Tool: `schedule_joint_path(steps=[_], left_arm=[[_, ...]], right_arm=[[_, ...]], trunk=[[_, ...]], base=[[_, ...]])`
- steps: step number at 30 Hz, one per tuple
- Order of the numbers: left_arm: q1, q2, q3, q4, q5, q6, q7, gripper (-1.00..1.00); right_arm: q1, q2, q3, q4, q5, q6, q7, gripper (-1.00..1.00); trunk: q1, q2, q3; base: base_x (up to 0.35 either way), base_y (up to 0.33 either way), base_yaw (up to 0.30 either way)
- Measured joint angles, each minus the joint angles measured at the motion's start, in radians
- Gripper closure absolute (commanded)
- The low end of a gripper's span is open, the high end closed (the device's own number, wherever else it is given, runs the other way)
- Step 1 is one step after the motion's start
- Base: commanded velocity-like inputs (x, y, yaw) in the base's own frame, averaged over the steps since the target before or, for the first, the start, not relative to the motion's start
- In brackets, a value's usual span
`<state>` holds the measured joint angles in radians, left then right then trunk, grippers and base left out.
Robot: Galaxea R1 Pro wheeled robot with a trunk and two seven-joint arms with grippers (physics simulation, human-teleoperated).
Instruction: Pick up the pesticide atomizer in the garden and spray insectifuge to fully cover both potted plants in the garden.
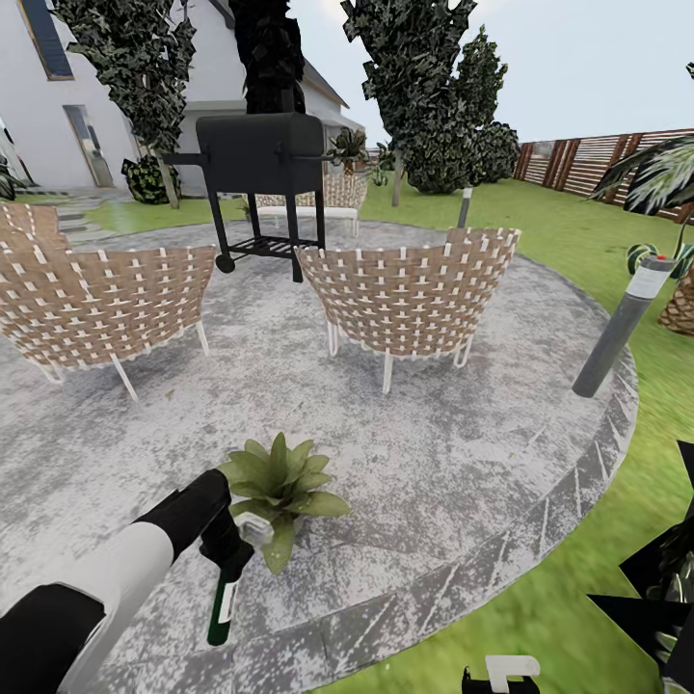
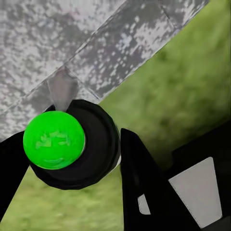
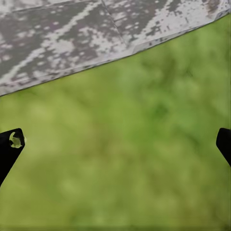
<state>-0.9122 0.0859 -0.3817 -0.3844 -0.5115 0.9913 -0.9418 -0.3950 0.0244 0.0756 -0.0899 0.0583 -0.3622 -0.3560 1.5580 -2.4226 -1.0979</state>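
I've got the L pincer (image 1: pixel 226 549) clenched on the pesticide atomizer (image 1: pixel 222 602), a dark green bottle hanging base-down w/ its pale spray head (image 1: pixel 254 529) right against the potted plant (image 1: pixel 280 487) on the round grey patio (image 1: pixel 463 453); L wrist cam looks down on the bottle's bright green top (image 2: pixel 54 140) over the patio edge and lawn (image 2: pixel 192 82). R pincer (image 3: pixel 115 139) is released, fingertips (image 3: pixel 10 144) wide apart over grass nr the paving edge. Wicker chairs (image 1: pixel 410 289) and a black grill (image 1: pixel 260 154) stand well beyond the plant.
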Motion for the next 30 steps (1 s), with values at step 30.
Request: schedule_joint_path(steps=[30], left_arm=[[-0.058,-0.082,0.002,-0.061,0.01,0.012,-0.003,1.0]], right_arm=[[0.0,0.0,0.0,0.021,-0.001,-0.002,-0.001,-1.0]], trunk=[[0.0,0.0,0.0]], base=[[0.0,0.0,0.0]])
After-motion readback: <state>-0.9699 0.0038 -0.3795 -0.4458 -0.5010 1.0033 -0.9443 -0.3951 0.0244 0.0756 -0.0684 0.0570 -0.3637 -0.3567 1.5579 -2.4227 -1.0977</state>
